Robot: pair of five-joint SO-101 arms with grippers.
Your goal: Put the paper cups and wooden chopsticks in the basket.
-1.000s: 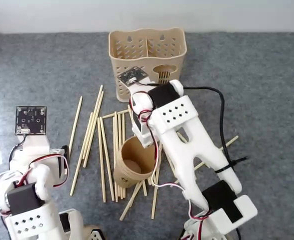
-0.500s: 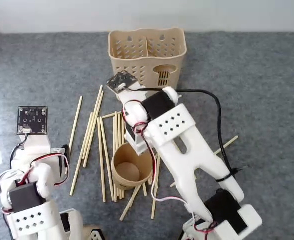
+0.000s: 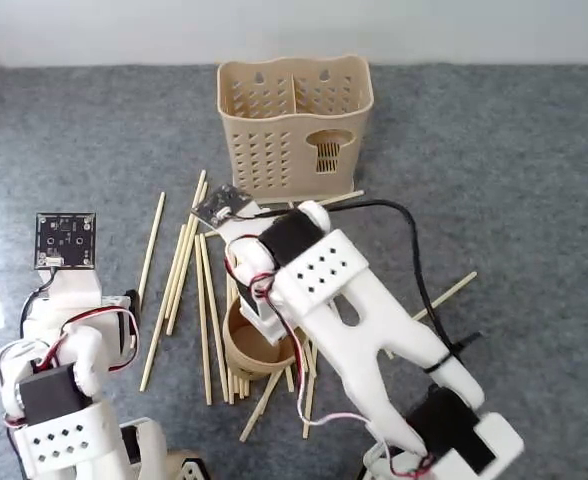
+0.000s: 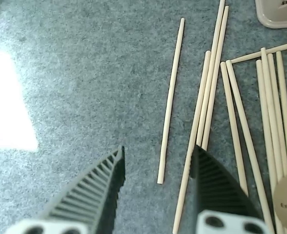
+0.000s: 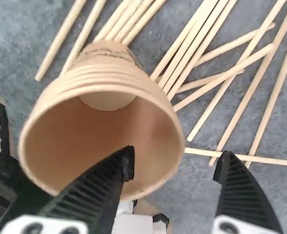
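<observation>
- The left gripper [image 4: 158,155] hangs low over the grey tabletop [image 3: 534,200] at the near left; its fingers are released and spread, with nothing held between them; just ahead of them lies a lone chopstick [image 4: 172,97]; this arm seems to have no part in the step in hand.
- Just to the right lie the wooden chopsticks [image 3: 202,290], scattered flat on the tabletop, most of them pointing roughly toward the far side; I see none in the basket, so that half of the task looks not yet begun.
- In the middle the paper cup [image 5: 99,122] rests tilted on top of the chopsticks, its mouth turned up toward the right arm; the right gripper [image 5: 177,155] is down at the rim with its fingers apart, one inside the mouth and the other outside; the cup wall stands between them but is not pinched.
- The step in hand, as I read it, is taking hold of the cup; the next move calls for closing the fingers on the wall gently enough not to crush the paper, then lifting it clear so that no stick is dragged along.
- Farther back and slightly to the right stands the basket [image 3: 274,165], upright, split into two compartments, well apart from the cup; the carry would need the cup raised above the rim and let go over one compartment; which one suits it I cannot tell.
</observation>
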